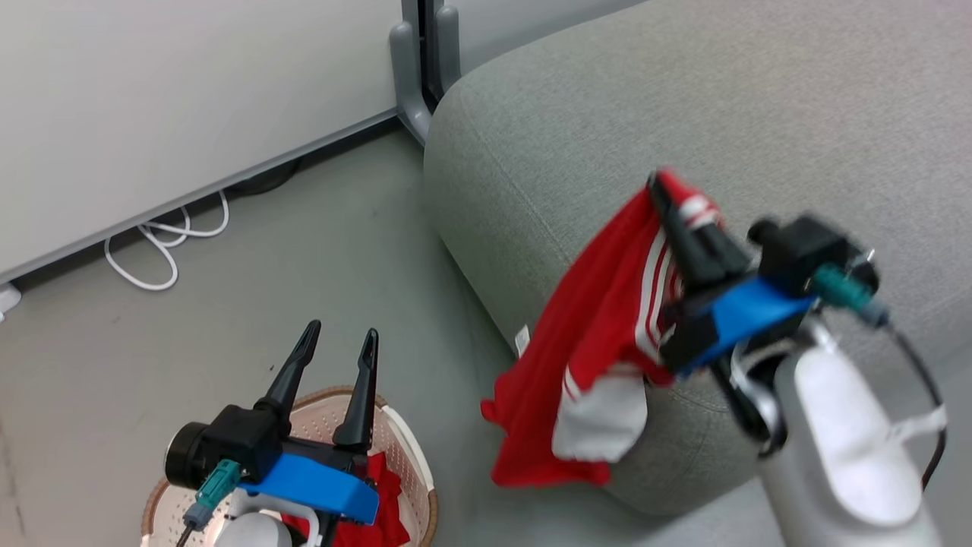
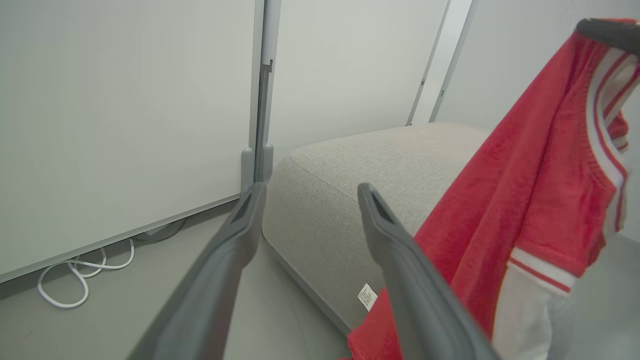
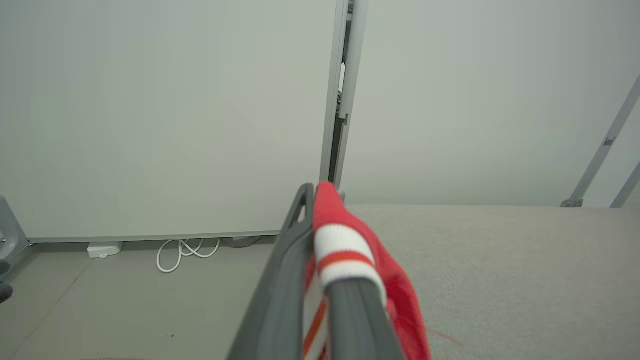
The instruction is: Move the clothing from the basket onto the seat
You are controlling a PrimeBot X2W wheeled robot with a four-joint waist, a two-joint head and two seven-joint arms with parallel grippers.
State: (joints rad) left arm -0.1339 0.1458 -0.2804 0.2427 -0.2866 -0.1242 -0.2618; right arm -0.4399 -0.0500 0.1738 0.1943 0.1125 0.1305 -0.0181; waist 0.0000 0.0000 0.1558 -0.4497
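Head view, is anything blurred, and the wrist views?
Head view: the right hand and the soft red white-striped garment it grips are motion-smeared; the left hand is crisp. Left wrist view: grey fabric seat sharp, fingers soft. Right wrist view: flat light, no glare.

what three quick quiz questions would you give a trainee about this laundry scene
1. True or false: the right pincer is shut on a red garment with white stripes.
2. The left pincer is: A) open and empty, B) shut on cloth, C) pressed flat on the sofa cushion.
3. In a few words: what lies in the basket?

Key: 1 true; 2 A; 3 red clothing.
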